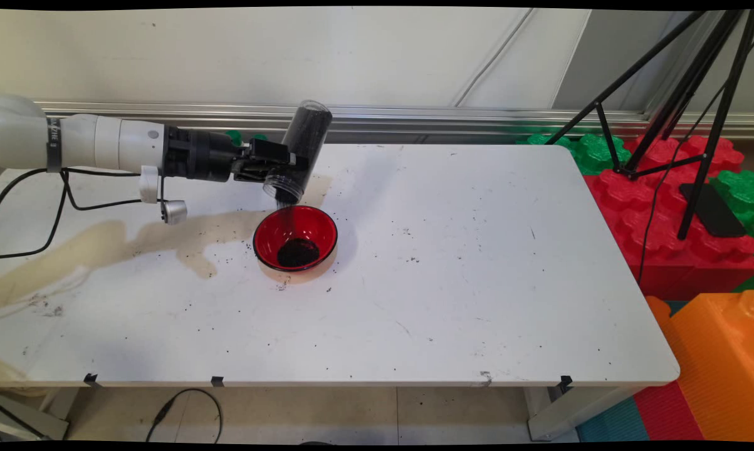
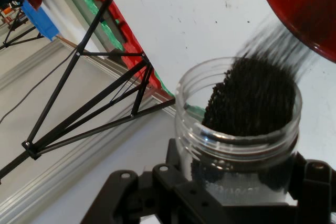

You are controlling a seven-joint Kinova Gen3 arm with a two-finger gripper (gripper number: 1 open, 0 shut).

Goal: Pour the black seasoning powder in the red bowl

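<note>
My gripper (image 1: 282,164) is shut on a clear plastic jar (image 1: 300,150) filled with black grains, held tilted with its open mouth pointing down over a red bowl (image 1: 295,238). A thin stream of black grains (image 1: 286,216) falls from the jar's mouth into the bowl, where a dark pile (image 1: 298,252) lies. In the hand view the jar (image 2: 239,129) stands between the fingers, grains spilling over its rim toward the red bowl (image 2: 310,9) at the upper right.
Loose black grains are scattered on the white table (image 1: 452,282) around the bowl. My arm's tan shadow (image 1: 101,244) spreads across the left side. A black tripod (image 1: 684,106) stands over red and green foam blocks (image 1: 665,207) at the right.
</note>
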